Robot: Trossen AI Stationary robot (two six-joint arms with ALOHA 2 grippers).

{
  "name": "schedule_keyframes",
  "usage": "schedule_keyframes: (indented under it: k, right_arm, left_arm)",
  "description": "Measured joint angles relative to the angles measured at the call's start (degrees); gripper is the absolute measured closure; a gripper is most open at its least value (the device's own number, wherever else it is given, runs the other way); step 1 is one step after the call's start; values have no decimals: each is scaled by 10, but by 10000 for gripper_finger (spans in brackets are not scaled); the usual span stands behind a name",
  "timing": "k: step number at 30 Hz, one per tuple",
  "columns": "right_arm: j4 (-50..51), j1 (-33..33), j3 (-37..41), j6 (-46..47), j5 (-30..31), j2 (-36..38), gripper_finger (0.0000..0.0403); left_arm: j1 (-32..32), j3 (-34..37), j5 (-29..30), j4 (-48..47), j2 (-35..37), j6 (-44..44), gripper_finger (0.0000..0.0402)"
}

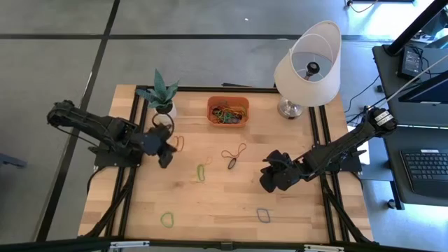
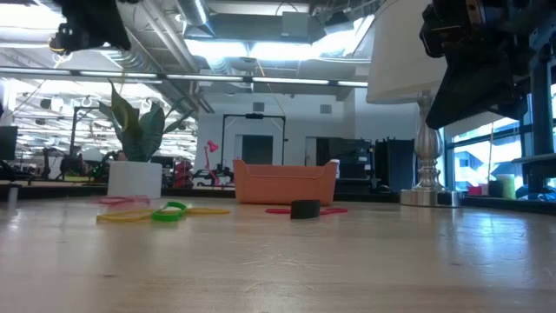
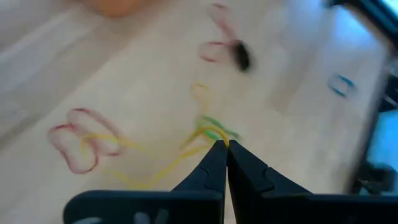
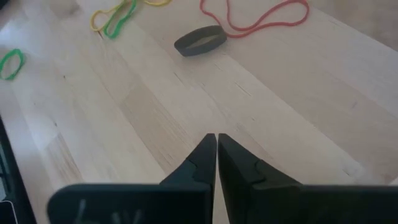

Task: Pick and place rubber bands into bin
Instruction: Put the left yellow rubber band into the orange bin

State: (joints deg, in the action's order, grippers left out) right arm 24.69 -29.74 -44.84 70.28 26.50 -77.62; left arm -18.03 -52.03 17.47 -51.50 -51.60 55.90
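Note:
The orange bin (image 1: 228,110) stands at the table's far middle with several rubber bands inside. Loose bands lie on the wood: a red one (image 1: 178,143), a green and yellow pair (image 1: 201,171), a thin red one (image 1: 234,151), a black one (image 4: 200,40), a green one (image 1: 168,220) and a blue one (image 1: 264,215). My left gripper (image 3: 222,146) is shut and hangs above the table near the red band (image 3: 78,146), holding a yellow band (image 3: 168,165). My right gripper (image 4: 216,138) is shut, above bare wood on the near-right side of the black band.
A white plant pot (image 1: 164,106) stands at the far left and a lamp with a white shade (image 1: 308,66) at the far right. Black frame rails (image 1: 323,136) run along both table sides. Bare wood (image 1: 217,206) lies between the grippers toward the near edge.

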Motion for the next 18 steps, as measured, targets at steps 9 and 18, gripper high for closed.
schedule_keyframes:
  k: [9, 18]
  right_arm:
    - [7, 0, 0, -5, 0, 0, 382]
    - [54, -14, 17, -76, 1, 7, 398]
  left_arm:
    - [2, 0, 85, 82, 5, -19, 400]
    - [58, -8, 47, 145, -41, -64, 400]
